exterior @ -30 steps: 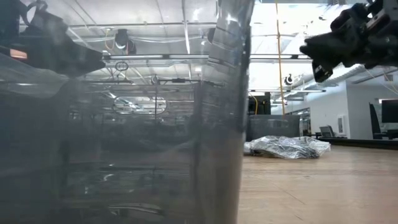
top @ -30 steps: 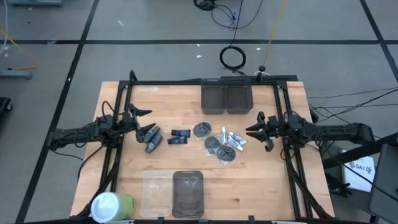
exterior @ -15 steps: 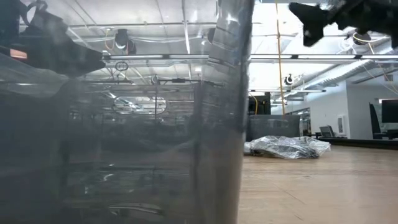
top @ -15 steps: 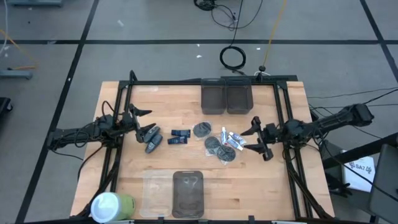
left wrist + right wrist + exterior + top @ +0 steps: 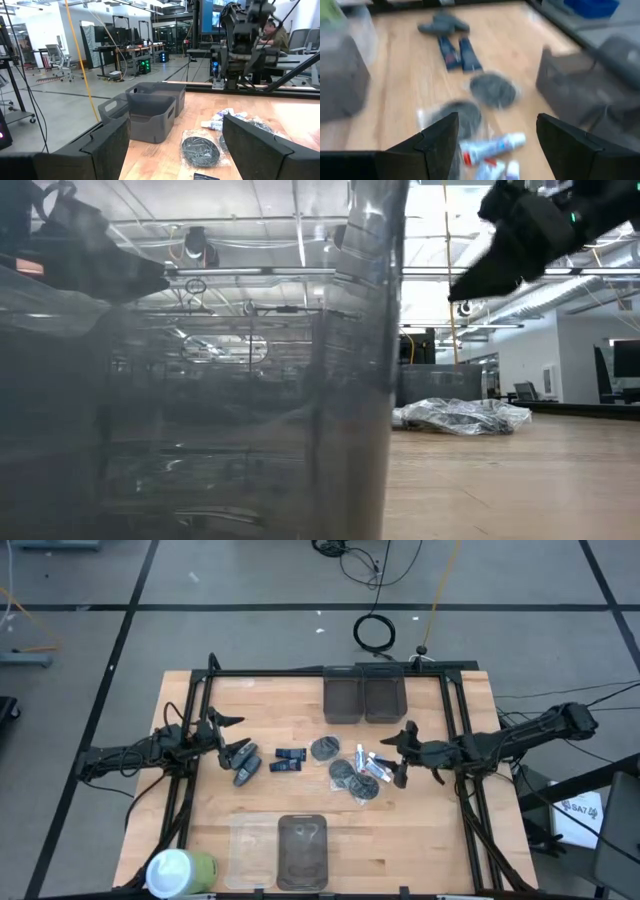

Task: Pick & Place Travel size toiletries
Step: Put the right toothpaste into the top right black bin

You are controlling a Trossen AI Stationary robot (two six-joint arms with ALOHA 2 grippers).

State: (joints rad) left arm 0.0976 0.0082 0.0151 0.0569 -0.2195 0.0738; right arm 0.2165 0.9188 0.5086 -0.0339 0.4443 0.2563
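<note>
- A pale wooden table (image 5: 420,820) stands on a grey floor, with two dark bins (image 5: 364,698) at its far edge.
- The travel size toiletries (image 5: 352,768) lie loose mid-table: white tubes (image 5: 374,766), dark round packets (image 5: 325,748), two blue packs (image 5: 288,759).
- The right gripper (image 5: 398,754) hovers just beside the tubes, fingers spread wide; the left gripper (image 5: 233,739) waits near the table's left side, fingers also apart.
- Judged best: centre both fingers across a single tube, descend squarely, avoid snagging the crinkly packets.
- The right wrist view shows the red tube marks (image 5: 492,148); the low view is mostly blocked by a clear container (image 5: 200,380).
</note>
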